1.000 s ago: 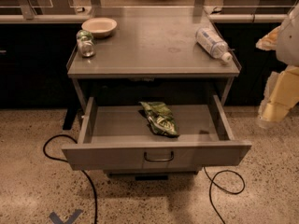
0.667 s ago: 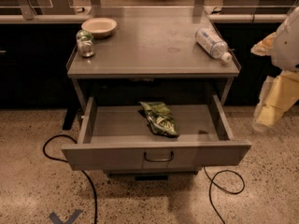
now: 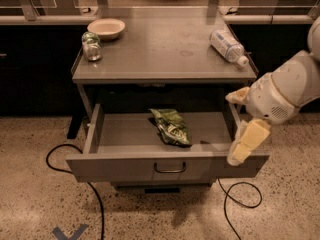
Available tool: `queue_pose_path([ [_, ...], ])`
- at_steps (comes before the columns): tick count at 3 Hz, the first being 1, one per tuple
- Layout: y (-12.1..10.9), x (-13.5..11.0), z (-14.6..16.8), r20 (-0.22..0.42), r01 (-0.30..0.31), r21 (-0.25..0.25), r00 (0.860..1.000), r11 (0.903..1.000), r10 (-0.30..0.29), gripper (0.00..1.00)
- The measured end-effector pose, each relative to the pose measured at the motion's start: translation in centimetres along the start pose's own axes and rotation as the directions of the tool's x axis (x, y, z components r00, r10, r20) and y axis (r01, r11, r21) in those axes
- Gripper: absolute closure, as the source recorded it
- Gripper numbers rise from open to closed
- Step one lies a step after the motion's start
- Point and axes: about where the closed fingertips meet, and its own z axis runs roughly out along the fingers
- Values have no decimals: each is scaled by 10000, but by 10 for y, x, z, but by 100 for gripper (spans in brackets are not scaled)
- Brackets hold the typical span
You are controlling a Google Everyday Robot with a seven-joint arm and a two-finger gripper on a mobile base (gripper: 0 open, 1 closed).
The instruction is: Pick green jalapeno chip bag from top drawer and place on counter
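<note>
The crinkly, shiny green jalapeno chip bag [image 3: 171, 127] lies in the grey metal top drawer [image 3: 120, 168]. The pale gripper [image 3: 246, 144] hangs at its right corner; it is wide open.

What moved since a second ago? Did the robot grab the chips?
The claw swung in from the right, leftward and down, to the open top drawer's right front corner. It hasn't grabbed the chips. The green jalapeno chip bag still lies in the drawer; bowl, can and bottle on the counter haven't moved.
</note>
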Motion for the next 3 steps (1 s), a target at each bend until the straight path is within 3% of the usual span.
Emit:
queue_pose_path([
  [1,-21,-22,65,699,-62,-187,9975,9998,75,0],
  [2,-29,-24,67,822,-105,109,9966,9999,95,0],
  [3,-28,-19,82,776,-243,-18,9967,9997,244,0],
])
